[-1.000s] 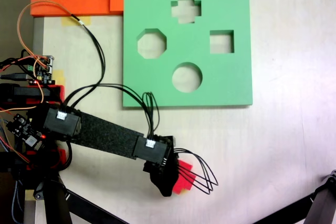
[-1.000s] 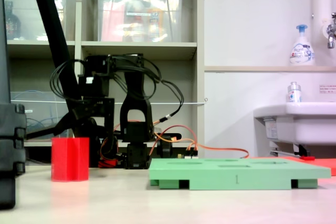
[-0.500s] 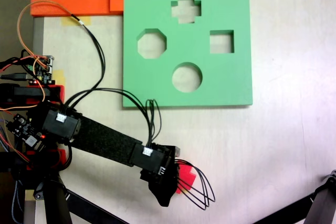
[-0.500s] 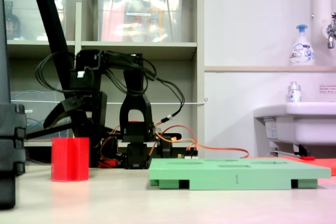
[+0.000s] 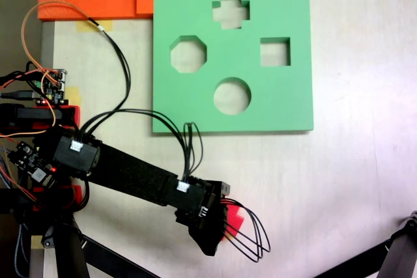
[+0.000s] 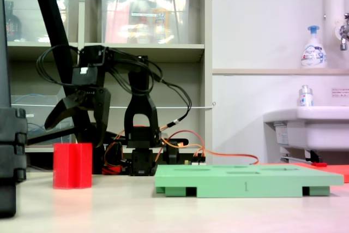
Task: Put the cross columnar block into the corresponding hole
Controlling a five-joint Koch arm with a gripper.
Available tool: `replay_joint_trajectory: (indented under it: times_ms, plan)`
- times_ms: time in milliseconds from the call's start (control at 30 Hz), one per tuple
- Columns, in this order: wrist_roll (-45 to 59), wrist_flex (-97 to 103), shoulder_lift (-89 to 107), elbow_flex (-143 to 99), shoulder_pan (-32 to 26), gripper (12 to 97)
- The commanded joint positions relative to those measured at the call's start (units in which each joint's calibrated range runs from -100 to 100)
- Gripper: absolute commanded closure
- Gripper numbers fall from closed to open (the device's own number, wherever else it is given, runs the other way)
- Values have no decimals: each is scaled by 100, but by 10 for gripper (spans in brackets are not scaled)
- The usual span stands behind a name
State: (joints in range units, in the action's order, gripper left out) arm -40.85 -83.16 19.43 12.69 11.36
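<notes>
Tool [image 6: 76,126] spread wide just above the upright cross columnar block [image 6: 72,165], apparently not touching.

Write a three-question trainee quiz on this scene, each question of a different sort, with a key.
1. True or false: the cross columnar block already sits in the green foam board.
2. Which cutout lies nearest the board's far edge in the top-down fixed view? A octagon B circle C cross
3. Fill in: in the side fixed view the gripper hangs open above the ____ block.

Key: 1 false, it stands on the table; 2 C, the cross-shaped hole; 3 red.
</notes>
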Motion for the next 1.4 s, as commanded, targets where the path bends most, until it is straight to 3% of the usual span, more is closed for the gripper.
replay_joint_trajectory:
  times_ms: [0,533,1367]
  plan:
    - [-59,358,-15,476,10,380]
    - [-464,772,-448,476,5,425]
    - [-654,1147,-1593,187,-103,423]
